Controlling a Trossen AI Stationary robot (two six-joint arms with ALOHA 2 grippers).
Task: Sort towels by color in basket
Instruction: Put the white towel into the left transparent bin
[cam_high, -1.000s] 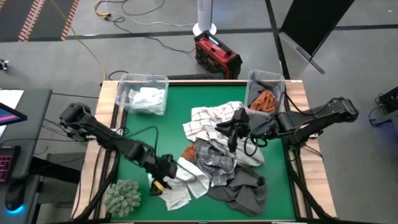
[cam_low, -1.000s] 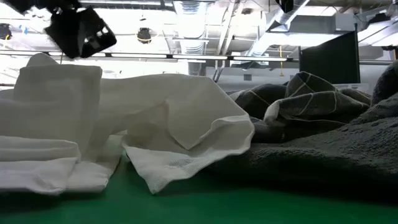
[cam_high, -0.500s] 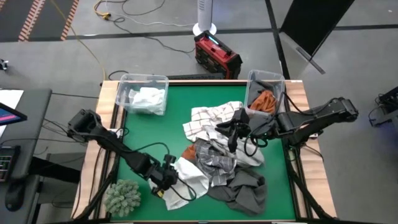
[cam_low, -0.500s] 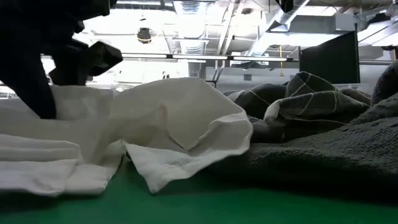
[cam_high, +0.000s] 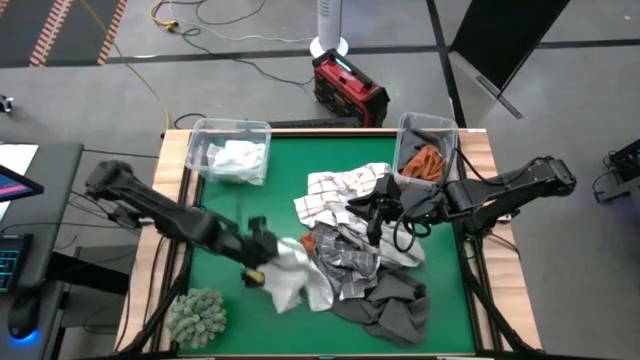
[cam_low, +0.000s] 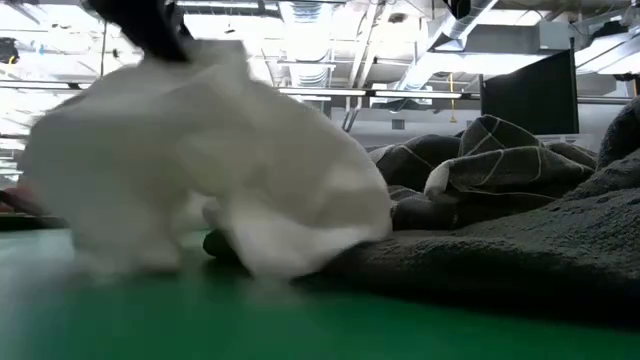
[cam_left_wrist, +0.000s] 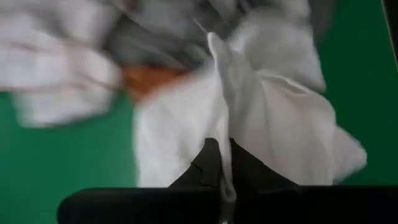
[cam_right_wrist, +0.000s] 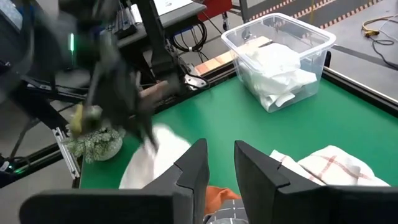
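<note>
white soft cloth towel (cam_high: 293, 275): pinched in my left hand (cam_high: 262, 250), lifted at the pile's edge
my right hand (cam_high: 378, 212): fingers apart, over the grid-checked white towel (cam_high: 335, 190)
table (cam_high: 250, 205): green

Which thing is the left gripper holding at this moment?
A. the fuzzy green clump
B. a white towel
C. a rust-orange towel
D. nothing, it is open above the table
B. The left gripper is shut on a white towel and raises it from the pile; in the left wrist view the white cloth is pinched between its two dark fingers.
</note>
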